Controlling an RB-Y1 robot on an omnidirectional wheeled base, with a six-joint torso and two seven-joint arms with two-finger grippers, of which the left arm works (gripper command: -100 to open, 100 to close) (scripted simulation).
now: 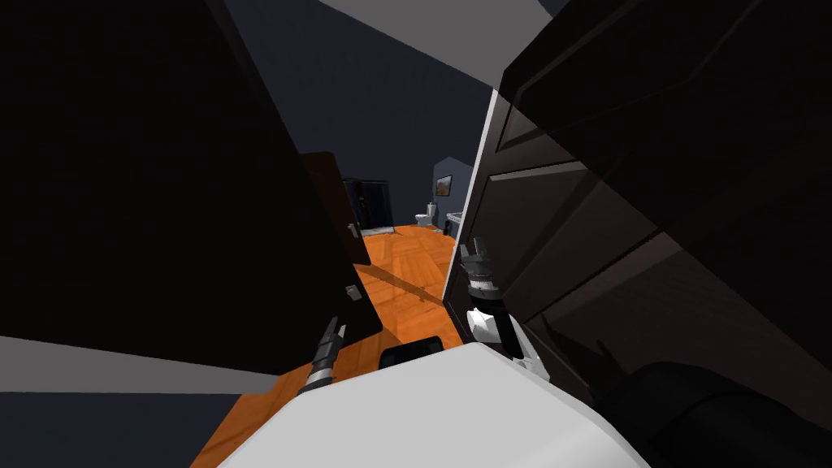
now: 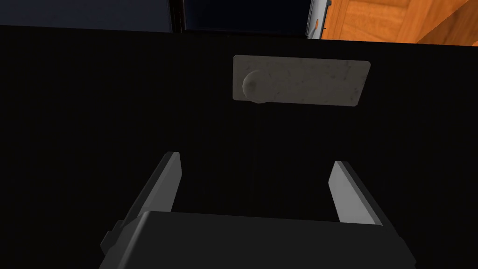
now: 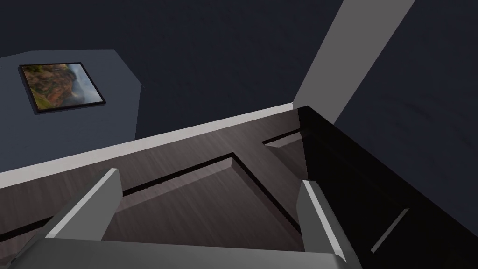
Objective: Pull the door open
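Door: a near-black flat door fills the robot's left side in the head view; its free edge borders a gap that shows an orange wood floor.
Handle: a pale grey rectangular plate sits on the door face, with a round knob at one end of it.
Left gripper: the left gripper faces the door face, its two blade fingers spread wide apart with nothing between them. The plate and knob lie just beyond the fingertips, not touched. In the head view it is low beside the door's edge.
Right gripper: the right gripper also has its fingers apart and empty, close to a dark brown panelled door with a white edge, on the robot's right.
Beyond the gap: a white toilet and a framed landscape picture on a dark blue wall.
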